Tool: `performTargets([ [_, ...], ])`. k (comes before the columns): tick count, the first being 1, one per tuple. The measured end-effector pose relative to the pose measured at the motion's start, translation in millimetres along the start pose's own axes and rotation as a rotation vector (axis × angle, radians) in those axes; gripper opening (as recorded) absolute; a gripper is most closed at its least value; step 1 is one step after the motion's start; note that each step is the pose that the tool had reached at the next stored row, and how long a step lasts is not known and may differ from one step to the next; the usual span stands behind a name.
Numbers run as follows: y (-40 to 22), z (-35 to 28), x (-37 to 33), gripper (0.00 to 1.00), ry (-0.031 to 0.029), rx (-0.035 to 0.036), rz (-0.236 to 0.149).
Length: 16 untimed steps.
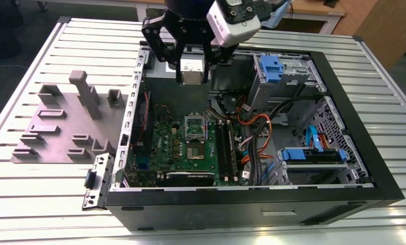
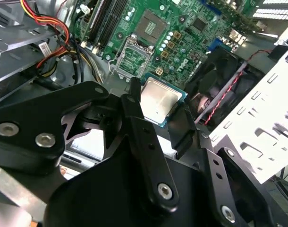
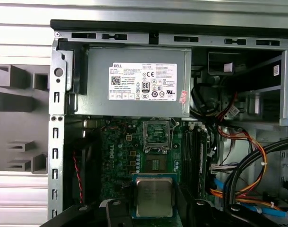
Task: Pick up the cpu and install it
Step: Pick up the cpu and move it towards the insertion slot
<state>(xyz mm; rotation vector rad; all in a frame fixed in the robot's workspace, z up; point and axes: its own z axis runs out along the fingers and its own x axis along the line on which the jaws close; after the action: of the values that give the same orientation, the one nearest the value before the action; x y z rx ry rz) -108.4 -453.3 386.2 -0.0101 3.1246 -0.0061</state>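
Your gripper [image 1: 191,66]: jaws clamped on the cpu [image 3: 154,196]. It's a flat square with a silver-grey metal top and a thin blue-green rim. You hold it above the motherboard [image 3: 120,151], inside the open computer case [image 1: 257,210].

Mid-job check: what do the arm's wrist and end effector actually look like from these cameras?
The end effector is matte black, built from jointed linkage bars. Its fingers are flat black bars pinned with round silver bolts. In the exterior view, a white and grey box-shaped module is mounted beside the dark wrist.
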Motion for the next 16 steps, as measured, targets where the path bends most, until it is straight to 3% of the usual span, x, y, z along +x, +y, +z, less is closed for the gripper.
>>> performTargets([
  [16,0.0,0.1,-6.0,0.47,0.0000,0.0000,0.000],
])
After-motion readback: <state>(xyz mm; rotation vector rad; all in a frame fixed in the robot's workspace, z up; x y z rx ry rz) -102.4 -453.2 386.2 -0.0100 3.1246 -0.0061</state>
